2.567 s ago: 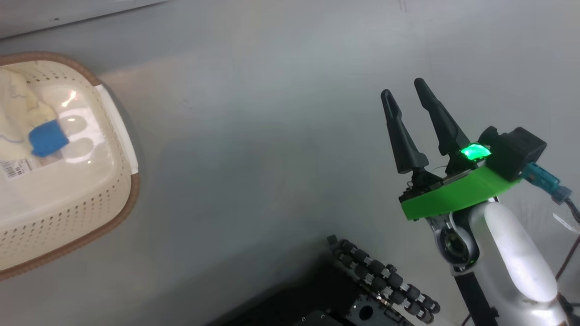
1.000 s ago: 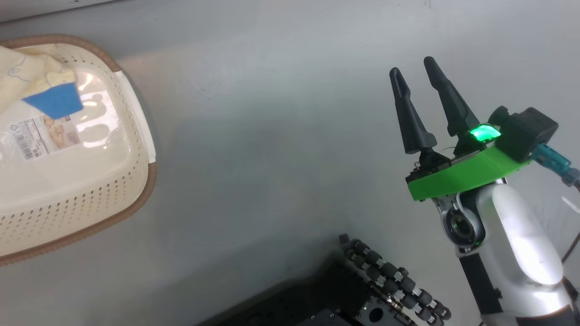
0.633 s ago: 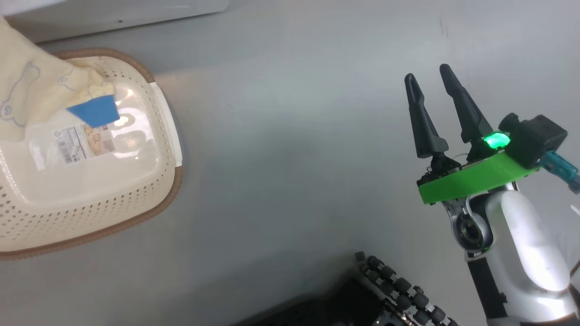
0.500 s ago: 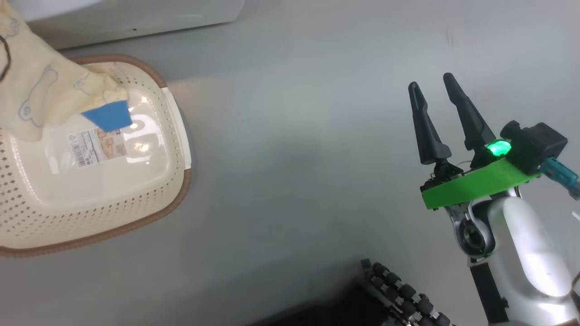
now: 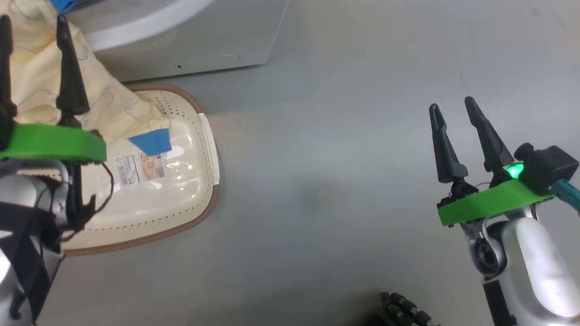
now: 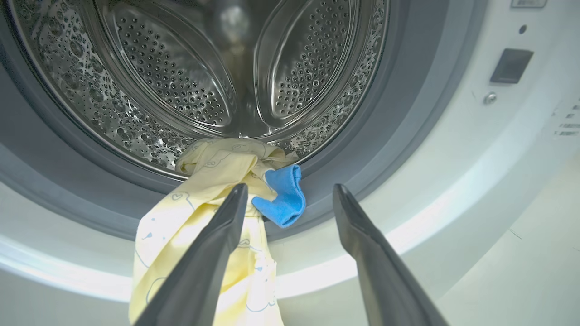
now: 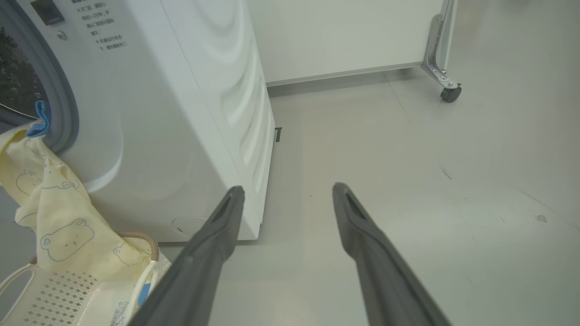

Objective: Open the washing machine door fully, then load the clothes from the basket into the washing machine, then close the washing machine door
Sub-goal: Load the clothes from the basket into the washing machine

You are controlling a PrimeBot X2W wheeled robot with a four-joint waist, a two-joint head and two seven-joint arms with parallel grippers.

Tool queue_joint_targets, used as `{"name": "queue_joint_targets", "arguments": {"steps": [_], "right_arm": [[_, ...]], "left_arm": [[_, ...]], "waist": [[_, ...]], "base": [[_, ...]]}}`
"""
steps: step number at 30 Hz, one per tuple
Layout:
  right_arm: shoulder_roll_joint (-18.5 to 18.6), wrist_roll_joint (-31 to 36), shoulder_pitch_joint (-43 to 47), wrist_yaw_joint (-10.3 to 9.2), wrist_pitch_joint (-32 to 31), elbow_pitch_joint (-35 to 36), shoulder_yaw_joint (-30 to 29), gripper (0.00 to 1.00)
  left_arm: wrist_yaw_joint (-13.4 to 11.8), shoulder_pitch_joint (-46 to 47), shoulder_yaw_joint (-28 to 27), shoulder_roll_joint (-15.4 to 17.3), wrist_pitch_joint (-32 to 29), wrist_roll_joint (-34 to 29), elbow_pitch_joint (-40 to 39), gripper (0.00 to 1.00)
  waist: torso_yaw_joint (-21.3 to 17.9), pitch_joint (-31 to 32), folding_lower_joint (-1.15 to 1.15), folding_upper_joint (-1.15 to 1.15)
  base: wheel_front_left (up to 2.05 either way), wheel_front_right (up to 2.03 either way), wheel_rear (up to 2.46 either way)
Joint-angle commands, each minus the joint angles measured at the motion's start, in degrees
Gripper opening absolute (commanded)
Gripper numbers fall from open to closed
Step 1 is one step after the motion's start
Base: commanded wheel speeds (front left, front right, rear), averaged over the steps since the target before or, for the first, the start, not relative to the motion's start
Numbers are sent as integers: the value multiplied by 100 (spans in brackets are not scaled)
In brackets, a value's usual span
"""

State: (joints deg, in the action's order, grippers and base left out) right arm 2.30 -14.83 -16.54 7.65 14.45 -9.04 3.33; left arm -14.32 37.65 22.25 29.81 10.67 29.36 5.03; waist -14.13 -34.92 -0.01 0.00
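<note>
Clothes: the clothes (image 6: 213,190) hang over the lower lip of the drum opening. The top part with one blue trim lies just inside the drum (image 6: 235,68); the long part falls down the front of the washer (image 7: 149,113), and its end lies in the basket (image 5: 181,199).
Left hand: the left hand (image 6: 287,203) is spread and holds nothing. It hangs in front of the opening, and one finger is just beside the hanging cloth.
Right hand: the right hand (image 5: 453,122) is spread and empty, over the bare floor (image 5: 340,136), well apart from the basket.
Handling: the cloth looks soft, thin and light. I think it will fold and slide easily, and the hanging part can pull it back out.
Where to grip: I would pinch the bunched fold near the lip, beside the blue trim, or the middle of the hanging part, then push it deep.
Risk: cloth left on the grey gasket (image 6: 389,117) can be caught by the door.
</note>
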Motion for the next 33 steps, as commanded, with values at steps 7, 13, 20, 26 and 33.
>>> {"name": "queue_joint_targets", "arguments": {"steps": [7, 13, 20, 26, 33], "right_arm": [[58, 266, 415, -16, 55, 131, -124, 100], [58, 468, 670, -16, 15, 162, -254, 100], [58, 652, 914, -16, -182, 342, -304, 100], [58, 751, 1076, -16, -352, 542, -276, 100], [58, 805, 1219, -16, -496, 709, -223, 100]], "left_arm": [[-1342, -839, -146, -97, 278, 76, -371, 100], [-1355, -1397, -26, -282, 381, -2, -433, 100], [-1333, -1964, 15, -559, 424, -79, -385, 100], [-1217, -2316, 0, -802, 430, -169, -294, 100], [-1034, -2534, -139, -1040, 431, -289, -141, 100]], "waist": [[347, 621, 1, 0], [596, 1031, 1, 0], [848, 1481, 1, 0], [984, 1772, 1, 0], [1074, 1991, 1, 0]], "base": [[0, 0, 0], [0, 0, 0], [0, 0, 0], [0, 0, 0], [0, 0, 0]]}}
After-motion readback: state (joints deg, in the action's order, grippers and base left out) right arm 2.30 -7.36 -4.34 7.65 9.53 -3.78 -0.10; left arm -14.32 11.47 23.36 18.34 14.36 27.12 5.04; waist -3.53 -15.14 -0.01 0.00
